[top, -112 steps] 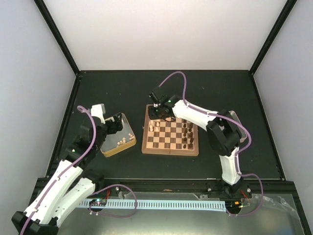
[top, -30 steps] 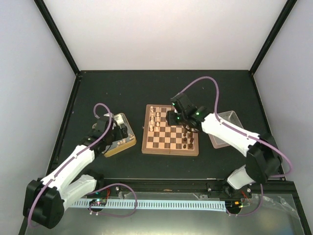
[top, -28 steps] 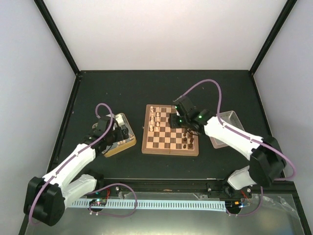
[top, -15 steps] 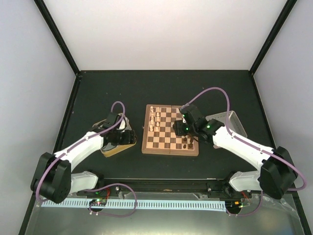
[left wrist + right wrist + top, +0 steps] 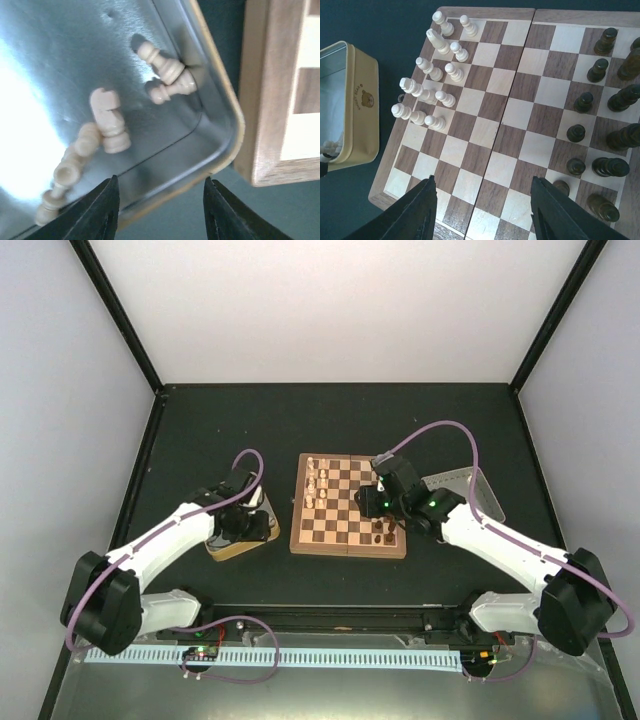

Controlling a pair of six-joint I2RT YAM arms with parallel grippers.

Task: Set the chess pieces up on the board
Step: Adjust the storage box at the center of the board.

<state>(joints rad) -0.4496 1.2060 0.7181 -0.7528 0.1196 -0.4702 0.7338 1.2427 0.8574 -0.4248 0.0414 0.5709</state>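
The board [image 5: 340, 525] lies mid-table. Cream chess pieces [image 5: 432, 85] stand in two columns at its left side and dark ones [image 5: 600, 125] at its right. My right gripper [image 5: 482, 200] hovers open over the board's near middle squares, holding nothing. Several cream pieces lie loose in the gold-tan tin [image 5: 220, 100], among them a knight [image 5: 107, 120] and two pawns [image 5: 167, 75]. My left gripper [image 5: 161, 200] is open and empty above the tin's near right corner, with the rim between its fingers [image 5: 102, 212].
The tin [image 5: 230, 543] sits left of the board, mostly under my left wrist. A silver-grey tray [image 5: 462, 486] stands to the right of the board, partly hidden by my right arm. The board's edge [image 5: 265, 100] is close to the tin's corner.
My left gripper has swung down to the tin's near right corner and its jaws have narrowed. My right gripper has drawn back from the board's far side toward its near right part.
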